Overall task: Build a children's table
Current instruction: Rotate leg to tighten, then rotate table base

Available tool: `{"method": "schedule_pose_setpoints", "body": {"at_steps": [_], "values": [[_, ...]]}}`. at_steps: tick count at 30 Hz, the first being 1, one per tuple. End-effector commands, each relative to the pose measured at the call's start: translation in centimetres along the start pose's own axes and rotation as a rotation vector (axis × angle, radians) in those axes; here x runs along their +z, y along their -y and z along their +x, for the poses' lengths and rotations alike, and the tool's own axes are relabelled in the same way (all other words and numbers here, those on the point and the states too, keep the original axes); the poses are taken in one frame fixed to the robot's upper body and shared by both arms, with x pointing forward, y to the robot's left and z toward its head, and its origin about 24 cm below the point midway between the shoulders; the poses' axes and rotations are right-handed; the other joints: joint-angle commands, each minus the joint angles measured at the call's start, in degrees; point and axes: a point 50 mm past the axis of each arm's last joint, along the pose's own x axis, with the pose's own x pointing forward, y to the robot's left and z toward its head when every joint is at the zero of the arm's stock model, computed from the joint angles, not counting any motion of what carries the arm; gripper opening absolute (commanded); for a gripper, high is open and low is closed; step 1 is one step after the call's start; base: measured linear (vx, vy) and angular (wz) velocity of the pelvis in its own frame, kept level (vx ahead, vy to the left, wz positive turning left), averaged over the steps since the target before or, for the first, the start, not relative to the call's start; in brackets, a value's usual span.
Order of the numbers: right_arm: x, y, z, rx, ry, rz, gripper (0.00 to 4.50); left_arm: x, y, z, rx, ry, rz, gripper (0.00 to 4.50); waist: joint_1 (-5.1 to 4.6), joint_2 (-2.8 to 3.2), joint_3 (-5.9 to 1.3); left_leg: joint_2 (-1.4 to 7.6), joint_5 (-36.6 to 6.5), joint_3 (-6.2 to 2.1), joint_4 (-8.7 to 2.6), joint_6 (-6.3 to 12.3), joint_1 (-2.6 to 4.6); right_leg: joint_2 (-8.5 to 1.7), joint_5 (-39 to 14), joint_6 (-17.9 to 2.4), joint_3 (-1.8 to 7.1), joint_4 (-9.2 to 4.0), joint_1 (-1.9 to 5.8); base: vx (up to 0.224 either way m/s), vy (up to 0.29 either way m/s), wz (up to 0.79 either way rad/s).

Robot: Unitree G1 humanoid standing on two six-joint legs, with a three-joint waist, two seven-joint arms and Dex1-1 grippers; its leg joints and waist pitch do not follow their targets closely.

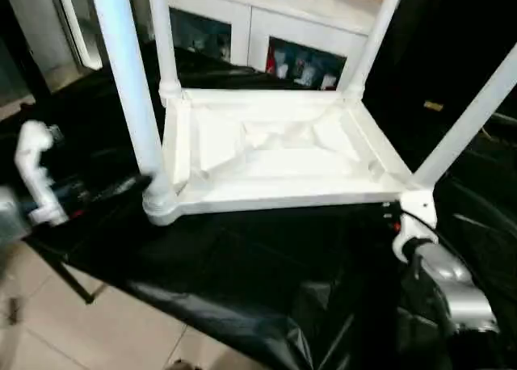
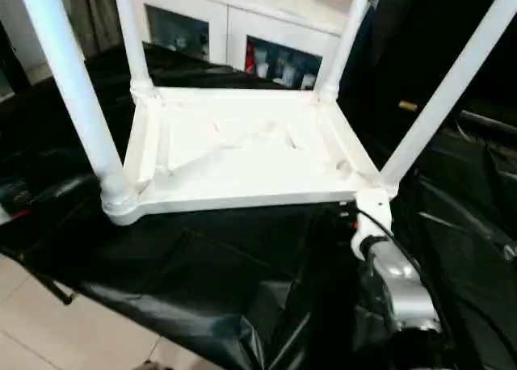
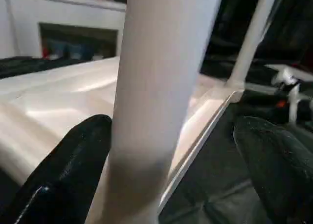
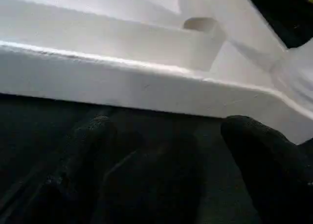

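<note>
1. Fingers of the left gripper point(image 3: 166, 175) stand wide apart on either side of the near-left leg point(image 1: 129, 87), gripping nothing; one black finger point(image 3: 68, 175) sits just beside it.
2. Upside down on the black sheet point(image 1: 242, 281), the tabletop point(image 1: 275, 156) shows its ribbed underside, with four legs upright in the corner sockets.
3. Behind it, the white cabinet point(image 1: 266, 23) holds small items behind its glass doors, too blurred to name.
4. Right gripper point(image 4: 161, 170) fingers also spread wide and empty, near the tabletop's front edge.
</note>
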Motion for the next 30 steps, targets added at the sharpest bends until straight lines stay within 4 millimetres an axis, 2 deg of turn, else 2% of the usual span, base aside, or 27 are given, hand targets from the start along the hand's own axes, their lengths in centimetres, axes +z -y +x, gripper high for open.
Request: {"method": "schedule_pose_setpoints", "body": {"at_steps": [1,6,10,14,15,18,19,20,22,24,26,30], "values": [[0.3,-0.1,0.2,-0.007,-0.008,-0.020,4.00,0.2,0.2,0.7,-0.042,0.014,-0.001,4.45,0.24,1.41,-4.00,2.47,-11.88,-1.20,-4.12,-2.29,1.63,-3.08,-2.10,-13.13,2.38,-3.64,2.34,0.000,0.000,0.00],[0.4,-1.2,1.1,0.035,-0.025,-0.035,4.00,-0.2,0.7,2.7,-0.093,0.006,0.009,4.45,0.30,1.77,-3.89,2.63,-12.68,-1.19,-4.15,-2.80,1.87,-3.12,-3.50,-13.22,2.40,-3.73,2.24,0.000,0.000,0.00],[0.7,-2.0,2.5,0.063,-0.047,-0.054,4.00,-0.1,3.1,4.6,-0.251,-0.014,-0.011,4.45,0.59,1.97,-3.97,2.75,-13.23,-1.10,-4.09,-3.66,2.13,-3.17,-3.38,-13.63,2.37,-3.55,2.05,0.000,0.000,0.00],[1.3,-2.6,3.5,0.086,-0.058,-0.077,4.00,0.5,5.8,6.2,-0.425,-0.023,-0.030,4.45,0.60,1.75,-4.07,2.61,-11.75,-1.05,-3.99,-4.00,1.86,-3.01,-1.24,-13.67,2.32,-3.09,2.40,0.000,0.000,0.00],[1.5,-2.7,3.7,0.094,-0.058,-0.074,4.00,0.7,6.6,6.7,-0.475,-0.022,-0.033,4.45,0.61,1.56,-4.01,2.57,-11.67,-1.03,-4.00,-3.94,1.84,-2.96,-1.47,-13.57,2.31,-3.25,2.39,0.000,0.000,0.00],[1.9,-2.9,4.2,0.101,-0.053,-0.072,4.00,1.0,8.0,8.0,-0.564,-0.013,-0.036,4.45,0.59,1.57,-4.01,2.50,-11.54,-0.96,-3.87,-3.90,1.74,-2.99,-2.06,-13.24,2.41,-3.28,2.50,0.000,0.000,0.00],[2.0,-3.2,4.4,0.116,-0.053,-0.074,4.00,1.0,8.7,8.6,-0.601,-0.008,-0.039,4.45,0.51,1.32,-4.03,2.48,-11.43,-0.96,-3.87,-3.81,1.60,-3.00,-2.41,-12.97,2.41,-3.36,2.62,0.000,0.000,0.00],[2.1,-3.4,4.5,0.128,-0.053,-0.075,4.00,1.0,9.1,9.1,-0.626,-0.005,-0.040,4.45,0.43,1.35,-4.06,2.47,-11.40,-0.99,-3.83,-3.83,1.55,-3.02,-2.78,-12.86,2.41,-3.39,2.64,0.000,0.000,0.00],[2.7,-4.4,4.8,0.187,-0.020,-0.077,4.00,1.0,10.6,10.8,-0.695,0.013,-0.050,4.45,0.20,1.33,-4.08,2.51,-11.53,-0.95,-3.72,-3.80,1.47,-3.05,-3.50,-12.59,2.47,-3.55,2.71,0.000,0.000,0.00],[2.8,-4.9,5.0,0.203,-0.019,-0.089,4.00,0.8,11.5,11.6,-0.737,0.014,-0.059,4.45,0.01,1.23,-4.13,2.48,-11.16,-1.06,-3.74,-3.68,1.23,-3.00,-3.60,-12.38,2.44,-3.52,2.94,0.000,0.000,0.00],[2.8,-5.0,5.0,0.207,-0.021,-0.091,4.00,0.7,11.8,12.0,-0.741,0.015,-0.060,4.45,-0.55,1.10,-4.13,2.52,-11.35,-1.09,-3.69,-3.61,1.17,-2.96,-4.43,-12.44,2.36,-3.59,2.85,0.000,0.000,0.00],[3.1,-6.7,5.1,0.312,0.007,-0.084,4.00,0.2,12.9,14.1,-0.759,0.020,-0.058,4.45,-0.87,1.17,-4.05,2.61,-12.02,-0.98,-3.62,-2.99,1.14,-2.90,-5.32,-12.49,2.48,-3.99,2.78,0.000,0.000,0.00]]}}
